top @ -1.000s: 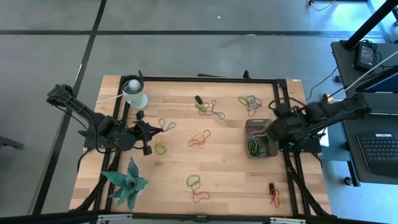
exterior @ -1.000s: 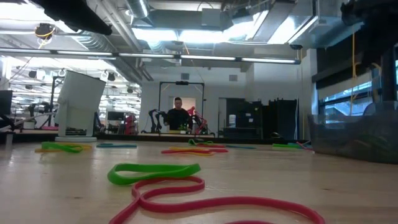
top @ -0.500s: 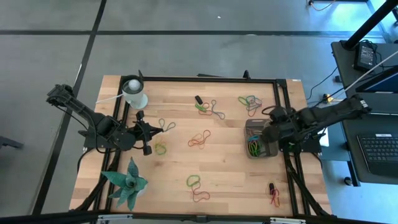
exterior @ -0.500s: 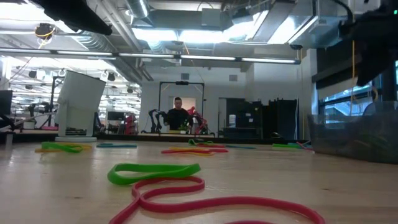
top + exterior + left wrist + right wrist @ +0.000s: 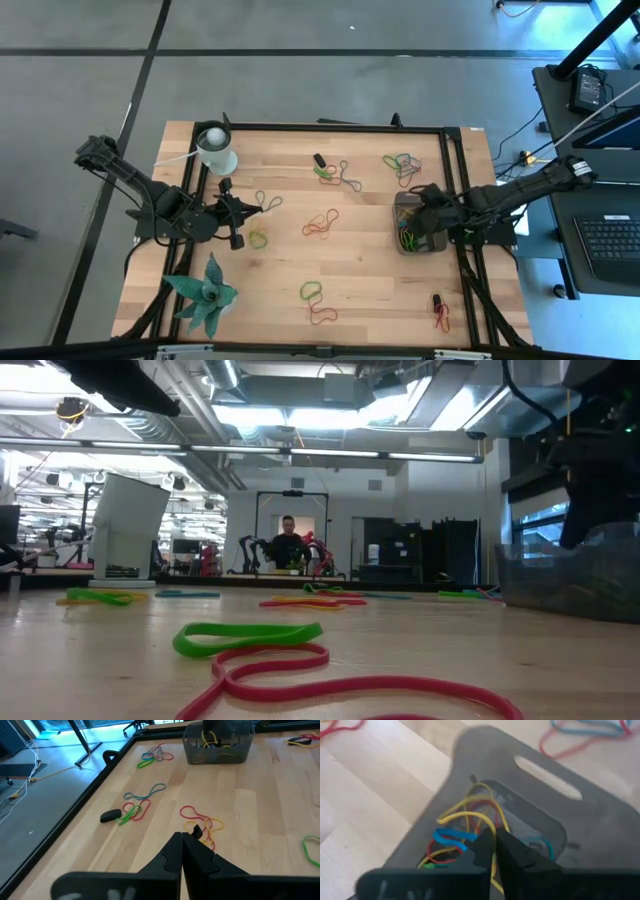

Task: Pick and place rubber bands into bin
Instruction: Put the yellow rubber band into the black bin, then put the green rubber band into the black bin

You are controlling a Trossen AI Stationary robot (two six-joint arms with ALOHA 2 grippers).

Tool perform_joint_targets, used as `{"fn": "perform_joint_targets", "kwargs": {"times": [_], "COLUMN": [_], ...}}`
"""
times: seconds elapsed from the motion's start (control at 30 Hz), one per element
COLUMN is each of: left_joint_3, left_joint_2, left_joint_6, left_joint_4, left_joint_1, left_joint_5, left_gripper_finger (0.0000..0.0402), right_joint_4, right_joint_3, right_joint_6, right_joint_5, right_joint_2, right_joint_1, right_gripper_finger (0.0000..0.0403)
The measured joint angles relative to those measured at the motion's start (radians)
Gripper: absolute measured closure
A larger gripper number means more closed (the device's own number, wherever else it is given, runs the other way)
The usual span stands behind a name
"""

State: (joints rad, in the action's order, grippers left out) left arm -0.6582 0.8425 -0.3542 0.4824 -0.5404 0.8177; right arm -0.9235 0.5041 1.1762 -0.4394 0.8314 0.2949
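Observation:
The dark grey bin (image 5: 402, 204) stands at the table's right side with several rubber bands (image 5: 451, 838) in it. My right gripper (image 5: 494, 846) is low over the bin's inside (image 5: 424, 216), fingers pointing steeply down and close together around a yellow rubber band. More rubber bands lie loose on the wood, such as a red and yellow tangle (image 5: 320, 224) and a green and red pair (image 5: 314, 294). My left gripper (image 5: 236, 214) waits shut and empty at the table's left, above the wood (image 5: 181, 838). My right gripper has a strand of a yellow rubber band (image 5: 493, 831) between its two fingertips, coming at it from above and slanting down. The rest of that band loops down onto the other bands on the bin's floor. Whether the fingers still pinch it, I cannot tell.
A white cup (image 5: 216, 150) stands at the far left and a green toy plant (image 5: 206, 294) at the near left. A small black oblong piece (image 5: 319, 160) lies by the far bands. Black frame rails (image 5: 452, 170) run beside the bin.
My right gripper has come down from above the bin into it, shifting a little toward the table's left and tipping steeper.

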Motion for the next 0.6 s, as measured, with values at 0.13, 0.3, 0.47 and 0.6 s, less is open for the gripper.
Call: {"fn": "perform_joint_targets", "kwargs": {"times": [0.13,0.3,0.47,0.6], "left_joint_3": [0.000,0.000,0.000,0.000], "left_joint_2": [0.000,0.000,0.000,0.000], "left_joint_6": [0.000,-0.003,-0.003,-0.003], "left_joint_4": [0.000,0.000,0.000,0.000], "left_joint_1": [0.000,0.000,0.000,0.000], "left_joint_5": [0.000,-0.005,-0.008,-0.007], "left_gripper_finger": [0.0400,0.0400,0.0400,0.0400], "right_joint_4": [-0.050,-0.054,-0.054,-0.052], "right_joint_3": [0.006,0.006,0.007,0.013], "right_joint_6": [0.023,0.022,0.017,-0.004], "right_joint_5": [0.060,0.082,0.143,0.177], "right_joint_2": [0.000,0.000,-0.011,-0.037], "right_joint_1": [-0.027,-0.057,-0.072,-0.072], "right_gripper_finger": [0.0337,0.0300,0.0279,0.0277]}}
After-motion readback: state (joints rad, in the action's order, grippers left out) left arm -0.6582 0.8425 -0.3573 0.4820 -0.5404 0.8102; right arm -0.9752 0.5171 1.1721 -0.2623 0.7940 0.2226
